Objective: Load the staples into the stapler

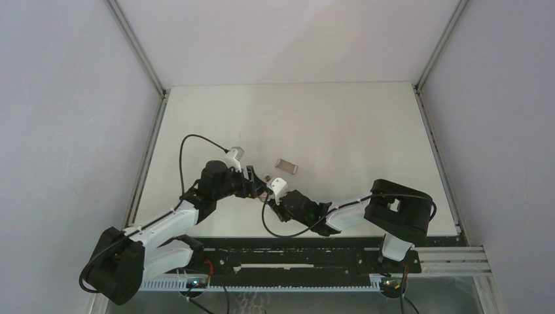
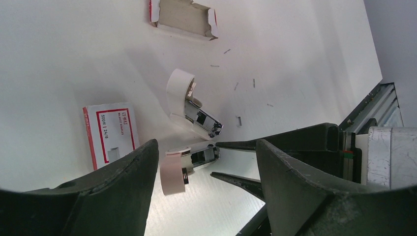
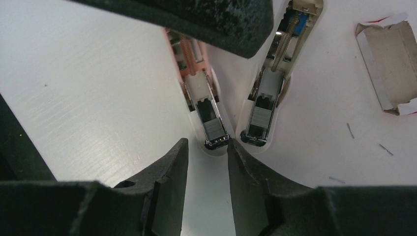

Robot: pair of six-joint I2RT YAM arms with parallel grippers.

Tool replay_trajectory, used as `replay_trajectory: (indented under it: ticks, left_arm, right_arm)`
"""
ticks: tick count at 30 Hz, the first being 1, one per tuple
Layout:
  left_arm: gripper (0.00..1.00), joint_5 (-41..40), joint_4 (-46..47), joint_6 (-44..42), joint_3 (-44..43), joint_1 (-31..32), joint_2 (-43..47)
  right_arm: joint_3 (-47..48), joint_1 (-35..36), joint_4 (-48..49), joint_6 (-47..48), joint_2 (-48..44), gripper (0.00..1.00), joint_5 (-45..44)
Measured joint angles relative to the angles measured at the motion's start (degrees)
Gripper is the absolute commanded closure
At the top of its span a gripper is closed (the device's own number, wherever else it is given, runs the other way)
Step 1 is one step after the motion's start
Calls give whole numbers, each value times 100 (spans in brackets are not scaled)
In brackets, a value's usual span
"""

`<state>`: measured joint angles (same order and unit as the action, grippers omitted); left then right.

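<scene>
Two staplers: found lying open on the table [image 1: 340,124], a little left of centre and toward the near edge, at the spot where both arms converge. In the top view they are almost wholly masked by the two wrists. Their state can be read only from the wrist cameras.

In the right wrist view the two staplers are seen splayed in a narrow V. The pink one [image 3: 212,120] is on the left and the white one, with its spring and blue pusher, is on the right. No staple strip can be made out in the channel.

Right gripper [image 3: 207,147]: the fingers are set partly apart. The front tip of the pink stapler sits at the mouth of the gap, and bare table is visible along the tip's left side. Nothing is seen clamped.

Left gripper [image 2: 206,147]: the fingers are spread wide, straddling the pink stapler. The stapler's rounded rear end lies just beside the left finger [image 2: 123,187], and the opposite finger is clear of the metal. In the right wrist view one of these fingers appears as a black bar across the rear of the pink stapler at 12 o'clock.

Staple box [image 2: 110,132]: red and white, shown only by the left wrist view, at 9 o'clock from the staplers.

Cardboard tray [image 2: 182,17]: open, at 12 o'clock from the staplers in that view. It is also visible in the other two views.

Loose staples [image 2: 238,119]: scattered on the table at 2 to 3 o'clock from the staplers. They are too small to be seen from above.
</scene>
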<state>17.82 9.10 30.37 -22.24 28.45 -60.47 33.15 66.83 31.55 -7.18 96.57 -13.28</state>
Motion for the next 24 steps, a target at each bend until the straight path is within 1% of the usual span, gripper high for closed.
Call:
replay_trajectory:
  ticks: [4, 13, 24]
  left_arm:
    - [25, -31, -98, 31, 0, 2, 22]
    - [24, -573, -643, 164, 22, 0, 531]
    - [25, -494, -796, 476, 278, -4, 640]
  right_arm:
    - [55, 0, 59, 39, 90, 69, -44]
    - [79, 0, 151, 61, 157, 70, -107]
    - [79, 0, 170, 59, 170, 71, -120]
